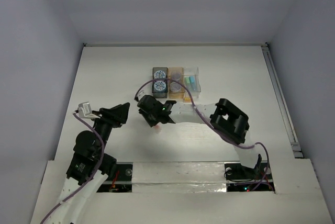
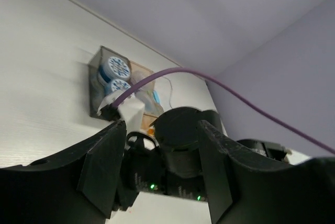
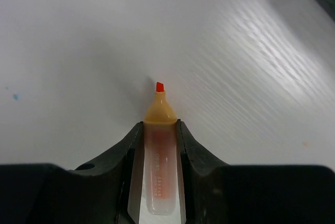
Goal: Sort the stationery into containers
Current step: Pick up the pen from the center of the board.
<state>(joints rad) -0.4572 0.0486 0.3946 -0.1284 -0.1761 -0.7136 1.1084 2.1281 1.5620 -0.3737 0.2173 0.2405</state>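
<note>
My right gripper is shut on an orange highlighter stub, uncapped, its red tip pointing down at the white table. From above, this gripper hangs just in front of the containers. The dark grey box holds two patterned discs. The tan-orange box is in the middle. The clear box holds teal and light blue sticks. My left gripper is open and empty, left of the right gripper; in its own view the right wrist fills the gap between its fingers.
A purple cable arcs from the right arm over the boxes. The right arm's elbow lies to the right of the boxes. A rail runs along the table's right edge. Walls enclose the table on three sides.
</note>
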